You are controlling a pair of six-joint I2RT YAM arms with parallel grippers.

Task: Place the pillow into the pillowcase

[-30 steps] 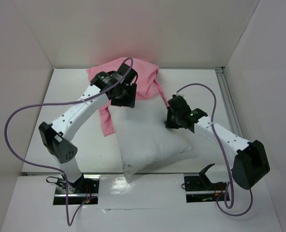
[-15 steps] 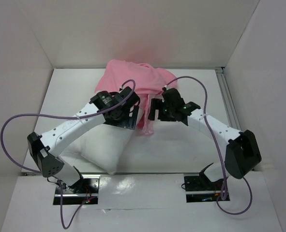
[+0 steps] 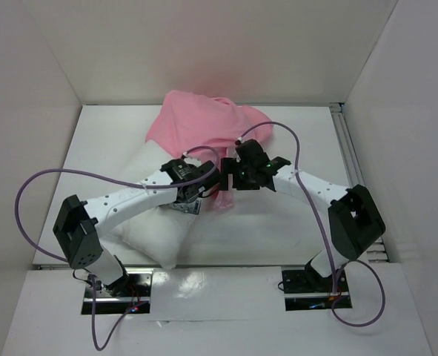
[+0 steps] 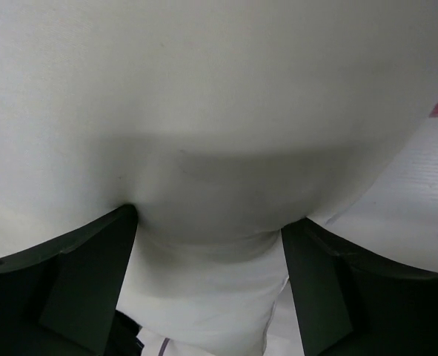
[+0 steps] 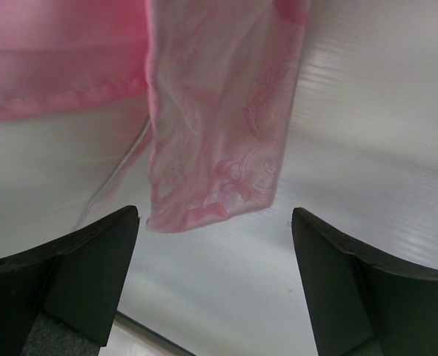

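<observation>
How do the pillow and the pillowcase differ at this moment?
The pillow is matte white; the pillowcase is shiny pink with a woven pattern. The pillow is plump and stuffed; the pillowcase lies limp and crumpled. The pillow lies nearer the robot, the pillowcase farther back. Both are soft fabric.

White pillow [image 3: 156, 237] near-left; crumpled pink pillowcase [image 3: 204, 122] just behind.

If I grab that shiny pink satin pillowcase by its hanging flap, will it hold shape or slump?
Probably slump: the shiny pink satin pillowcase hangs as a limp, creased strip in the right wrist view. Its sheen suggests it may slide out of a light pinch. It looks thin, so likely light for its size.
</observation>
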